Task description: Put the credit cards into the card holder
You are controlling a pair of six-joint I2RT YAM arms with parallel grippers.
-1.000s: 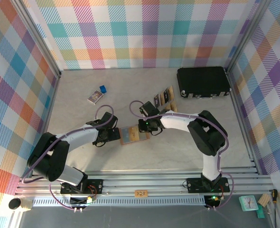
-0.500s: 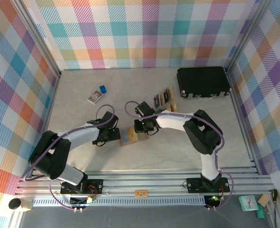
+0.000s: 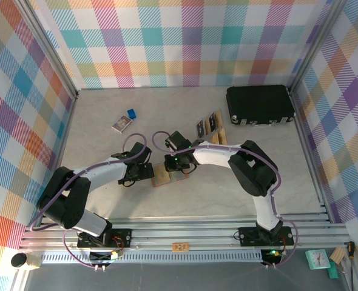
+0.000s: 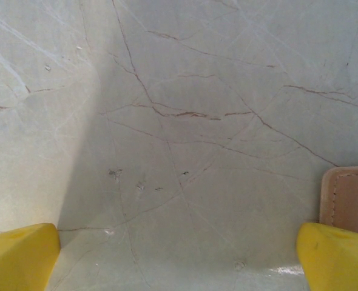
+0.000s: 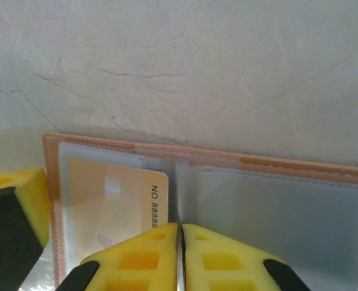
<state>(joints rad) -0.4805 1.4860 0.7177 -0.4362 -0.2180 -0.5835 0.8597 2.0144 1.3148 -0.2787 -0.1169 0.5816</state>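
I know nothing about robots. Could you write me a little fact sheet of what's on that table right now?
card holder: lying open, clear sleeves facing up
tan card: partly inside the holder's left sleeve
loose cards: several lying farther back, toward the black case
right gripper: shut, at the holder's middle fold
left gripper: open, over bare tabletop beside the holder's edge
other items: printed box and blue object, back left
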